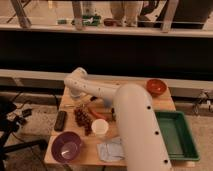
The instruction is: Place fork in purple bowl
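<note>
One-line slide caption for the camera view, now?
Arm reaches across the wooden table, gripper down at its far-left side, purple bowl near the front-left corner.

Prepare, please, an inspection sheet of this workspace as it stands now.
Surface: wooden table, crowded on its left half.
Job's things: purple bowl at the near left corner, apparently empty; fork not made out.
Clutter: white cup mid-table; orange-red bowl far right; green tray at the right edge; black flat object; dark red cluster; pale packet.
Grippers: gripper low over the table's far left, at the end of the white arm.
Cables: dark cables on the floor, left.
Surroundings: people standing behind a raised ledge.
</note>
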Motion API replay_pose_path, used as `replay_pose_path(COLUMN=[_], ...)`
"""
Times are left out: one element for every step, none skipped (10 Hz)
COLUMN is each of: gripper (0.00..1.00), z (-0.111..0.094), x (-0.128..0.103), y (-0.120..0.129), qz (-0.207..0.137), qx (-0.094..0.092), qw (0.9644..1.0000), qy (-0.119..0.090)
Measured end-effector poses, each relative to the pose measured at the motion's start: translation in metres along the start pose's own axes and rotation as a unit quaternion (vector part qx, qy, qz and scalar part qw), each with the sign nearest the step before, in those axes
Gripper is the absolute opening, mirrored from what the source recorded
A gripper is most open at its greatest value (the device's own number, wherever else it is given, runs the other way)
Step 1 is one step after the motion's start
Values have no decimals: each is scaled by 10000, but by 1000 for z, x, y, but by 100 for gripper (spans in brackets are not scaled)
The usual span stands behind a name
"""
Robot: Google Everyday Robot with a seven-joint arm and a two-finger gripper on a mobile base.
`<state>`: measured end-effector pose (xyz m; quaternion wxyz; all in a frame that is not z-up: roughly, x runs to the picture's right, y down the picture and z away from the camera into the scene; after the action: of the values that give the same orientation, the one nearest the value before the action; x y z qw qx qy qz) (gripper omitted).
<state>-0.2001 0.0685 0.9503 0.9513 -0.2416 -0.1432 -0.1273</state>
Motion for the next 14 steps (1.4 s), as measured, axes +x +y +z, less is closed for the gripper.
replay_pose_path(gripper=[50, 50, 50, 50, 50, 50, 50, 50, 50, 50, 50, 50, 50, 50], z=[1, 2, 5, 6, 7, 7, 6, 5, 5, 7, 9, 8, 7, 7], x=[0, 0, 0, 0, 0, 1, 1, 0, 0, 1, 2, 3, 4, 3], y=[0, -1, 0, 1, 2, 3, 3, 3, 3, 4, 7, 8, 8, 7], qz=[0, 0, 10, 18, 38, 53, 47, 38, 38, 68, 130, 137, 135, 118], qx=[-20, -33, -85, -127, -190, -234, -232, -231, -233, -317, -544, -582, -573, -562], qw=[10000, 10000, 10000, 9999, 9998, 9997, 9997, 9997, 9997, 9994, 9983, 9981, 9981, 9982], qy=[-9, -17, -32, -49, -71, -78, -76, -69, -72, -102, -170, -172, -163, -150])
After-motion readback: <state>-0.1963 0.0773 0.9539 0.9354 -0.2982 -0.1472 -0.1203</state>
